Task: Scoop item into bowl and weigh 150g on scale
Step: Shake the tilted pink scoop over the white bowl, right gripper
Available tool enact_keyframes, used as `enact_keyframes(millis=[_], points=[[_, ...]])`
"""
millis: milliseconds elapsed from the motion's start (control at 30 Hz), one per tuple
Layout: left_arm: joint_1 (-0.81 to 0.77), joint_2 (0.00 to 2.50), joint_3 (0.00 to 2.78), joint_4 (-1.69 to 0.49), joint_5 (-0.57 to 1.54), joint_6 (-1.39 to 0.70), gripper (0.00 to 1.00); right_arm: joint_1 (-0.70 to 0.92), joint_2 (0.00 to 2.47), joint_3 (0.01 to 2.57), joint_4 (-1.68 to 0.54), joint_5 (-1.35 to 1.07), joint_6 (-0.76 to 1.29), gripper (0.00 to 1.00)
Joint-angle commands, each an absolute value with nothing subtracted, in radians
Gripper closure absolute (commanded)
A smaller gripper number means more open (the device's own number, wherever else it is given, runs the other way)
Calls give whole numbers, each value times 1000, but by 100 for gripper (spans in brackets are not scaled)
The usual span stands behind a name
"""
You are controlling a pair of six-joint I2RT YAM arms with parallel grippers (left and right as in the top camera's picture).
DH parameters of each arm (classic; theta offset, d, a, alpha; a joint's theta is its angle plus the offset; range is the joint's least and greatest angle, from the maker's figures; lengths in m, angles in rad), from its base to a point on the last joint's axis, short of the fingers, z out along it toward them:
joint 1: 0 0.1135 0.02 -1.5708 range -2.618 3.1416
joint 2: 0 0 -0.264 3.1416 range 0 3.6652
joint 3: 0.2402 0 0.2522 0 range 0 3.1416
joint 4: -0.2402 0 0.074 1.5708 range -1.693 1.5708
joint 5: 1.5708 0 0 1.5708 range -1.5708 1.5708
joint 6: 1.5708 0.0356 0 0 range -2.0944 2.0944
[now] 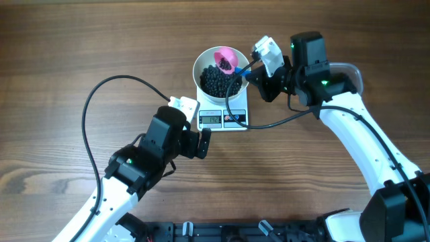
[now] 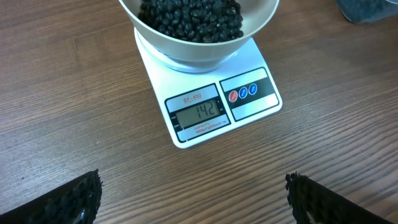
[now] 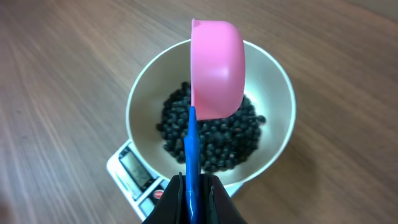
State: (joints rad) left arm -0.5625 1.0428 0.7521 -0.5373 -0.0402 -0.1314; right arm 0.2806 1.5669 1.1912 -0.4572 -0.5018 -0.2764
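The white bowl [image 1: 199,67] stands on the small white scale [image 1: 222,119] and holds a heap of black beans [image 1: 218,81]. The scale's display [image 2: 199,112] reads 142. My right gripper [image 1: 251,68] is shut on the blue handle [image 3: 191,143] of a pink scoop [image 3: 216,68]. The scoop hangs over the beans [image 3: 211,137] with its back turned toward the wrist camera. My left gripper [image 2: 194,199] is open and well above bare table in front of the scale [image 2: 155,68], with nothing between its fingers [image 2: 74,199].
A bluish clear container [image 2: 367,9] shows partly at the far right, behind the scale. A black cable [image 1: 101,94] loops over the table to the left of the left arm. Wooden tabletop surrounds the scale.
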Motion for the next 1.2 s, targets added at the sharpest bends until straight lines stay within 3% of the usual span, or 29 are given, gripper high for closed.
enact_keyframes(millis=[0, 800, 967, 1167], points=[[-558, 1044, 750, -536, -54, -112, 0, 282, 1554, 1193, -466, -552, -236, 96], [-558, 1044, 750, -536, -53, -112, 0, 282, 1554, 1193, -468, -548, -244, 96], [-558, 1044, 750, -536, -53, -112, 0, 284, 1554, 1193, -486, -487, -457, 96], [-558, 1044, 750, -536, -53, -112, 0, 283, 1554, 1193, -430, -454, -299, 96]])
